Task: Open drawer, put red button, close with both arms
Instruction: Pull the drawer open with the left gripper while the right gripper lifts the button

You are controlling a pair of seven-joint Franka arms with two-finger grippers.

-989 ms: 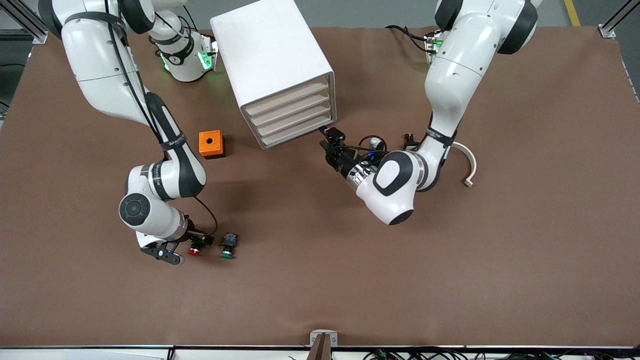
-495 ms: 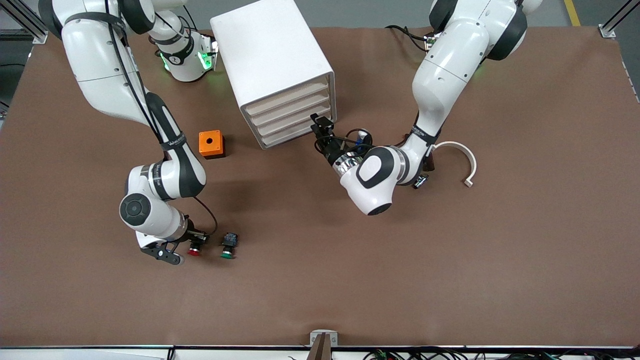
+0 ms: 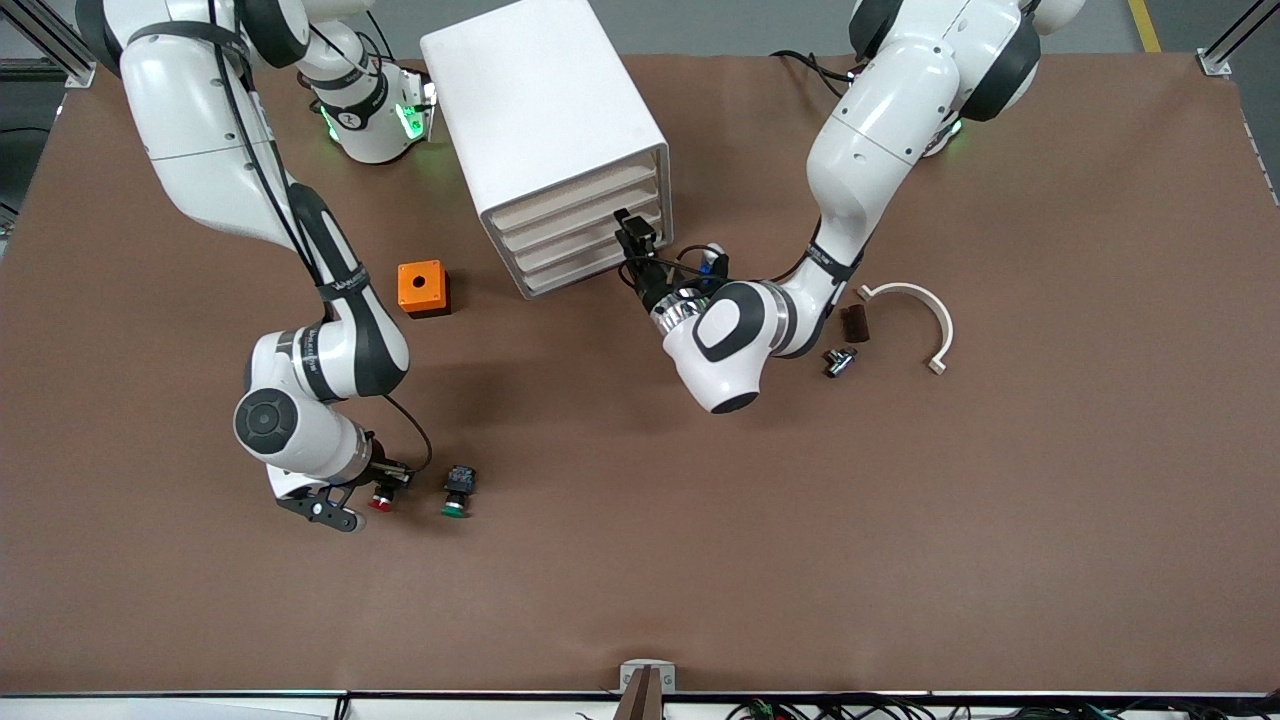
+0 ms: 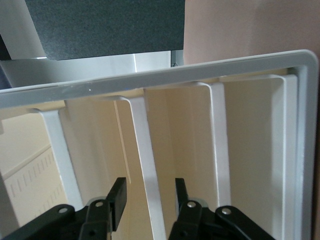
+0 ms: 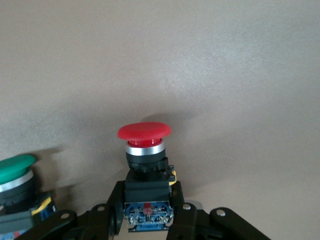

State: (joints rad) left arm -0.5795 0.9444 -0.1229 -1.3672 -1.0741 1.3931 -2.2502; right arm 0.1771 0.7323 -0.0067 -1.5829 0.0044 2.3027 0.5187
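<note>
The right end effector (image 5: 148,215) is clamped on the red button (image 5: 144,150), well apart from the cabinet (image 3: 545,130). The left end effector (image 4: 149,200), part open and holding nothing, straddles a drawer (image 4: 145,150) front edge.

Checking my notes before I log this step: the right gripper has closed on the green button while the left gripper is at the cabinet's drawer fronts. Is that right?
Not quite. The right gripper is shut on the red button, not the green one, which lies untouched beside it, as the right wrist view shows. The left gripper is indeed at the cabinet's drawer fronts.
</note>
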